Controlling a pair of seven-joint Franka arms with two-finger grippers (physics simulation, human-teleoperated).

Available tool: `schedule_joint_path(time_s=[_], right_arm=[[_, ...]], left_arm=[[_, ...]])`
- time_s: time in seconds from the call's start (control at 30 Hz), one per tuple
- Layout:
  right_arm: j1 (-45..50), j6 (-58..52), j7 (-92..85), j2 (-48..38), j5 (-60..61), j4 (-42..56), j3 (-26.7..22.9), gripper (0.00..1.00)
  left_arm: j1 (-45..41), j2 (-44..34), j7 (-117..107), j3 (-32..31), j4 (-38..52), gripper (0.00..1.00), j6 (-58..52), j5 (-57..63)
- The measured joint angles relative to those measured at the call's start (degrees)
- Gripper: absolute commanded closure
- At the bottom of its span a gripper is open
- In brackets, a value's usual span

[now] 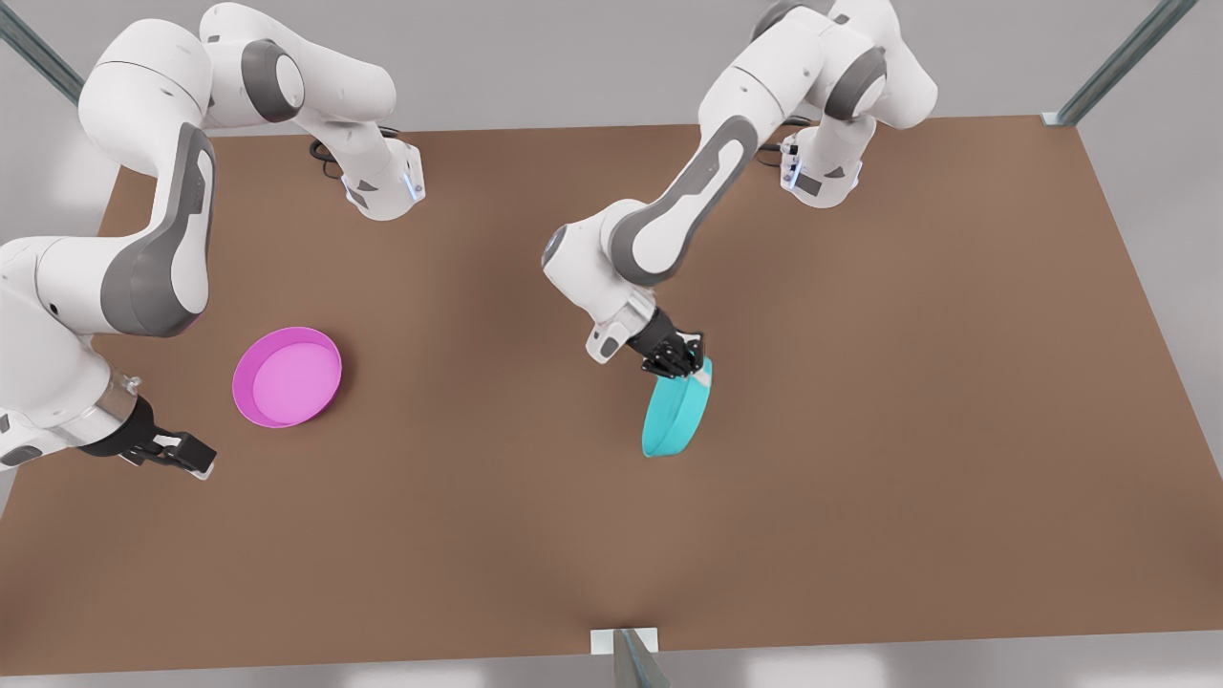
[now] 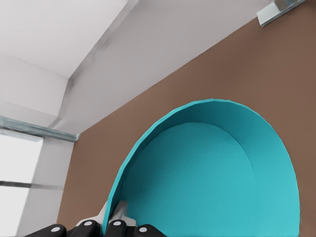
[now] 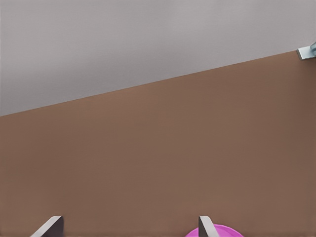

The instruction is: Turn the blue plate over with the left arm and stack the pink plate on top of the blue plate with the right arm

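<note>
The blue plate (image 1: pixel 675 416) stands tilted almost on edge near the table's middle, its lower rim at the table surface. My left gripper (image 1: pixel 680 368) is shut on its upper rim. In the left wrist view the blue plate (image 2: pixel 212 177) shows its hollow inside, and the left gripper (image 2: pixel 112 217) pinches the rim. The pink plate (image 1: pixel 287 376) lies flat, hollow side up, toward the front view's left. My right gripper (image 1: pixel 196 457) hovers open just in front of and left of it, holding nothing. In the right wrist view the right gripper (image 3: pixel 128 229) has wide-spread fingers, with an edge of the pink plate (image 3: pixel 222 231) beside one fingertip.
The brown table (image 1: pixel 860 430) has bare surface around both plates. Metal frame posts rise at the back corners (image 1: pixel 1118 62), and a small bracket (image 1: pixel 626 650) sits at the middle of the front edge. Both arm bases stand along the back edge.
</note>
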Motion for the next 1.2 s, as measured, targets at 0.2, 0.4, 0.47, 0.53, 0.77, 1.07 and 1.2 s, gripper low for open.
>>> schedule_joint_path(time_s=[0.2, 0.4, 0.47, 0.53, 0.77, 1.07, 1.2], right_arm=[[0.00, 0.00, 0.00, 0.00, 0.00, 0.00, 0.00, 0.00], [-0.01, 0.00, 0.00, 0.00, 0.00, 0.00, 0.00, 0.00], [0.03, 0.00, 0.00, 0.00, 0.00, 0.00, 0.00, 0.00], [0.02, 0.00, 0.00, 0.00, 0.00, 0.00, 0.00, 0.00], [0.06, 0.00, -0.54, 0.00, -0.05, 0.00, 0.00, 0.00], [-0.46, 3.66, -0.95, -0.09, -1.93, 0.43, -2.46, 0.00], [1.73, 0.87, -0.61, -0.44, -1.63, -0.53, -2.29, 0.00]], left_arm=[[-5.03, 3.24, 3.17, 0.01, -0.09, 0.79, -2.35, 10.08], [-7.74, 7.13, 6.07, 0.01, -0.10, 0.79, -7.12, 19.46], [-8.79, 8.24, 5.89, 0.08, -0.03, 0.79, -7.65, 22.24], [-9.36, 9.77, 5.31, 0.08, 0.01, 0.79, -8.07, 24.90], [-11.98, 16.62, 3.48, 0.09, 0.74, 0.79, -15.71, 32.88], [-13.49, 21.95, -2.08, 0.10, 2.01, 0.77, -20.62, 37.01], [-13.49, 22.45, -2.17, 0.12, 2.01, 0.00, -21.07, 36.84]])
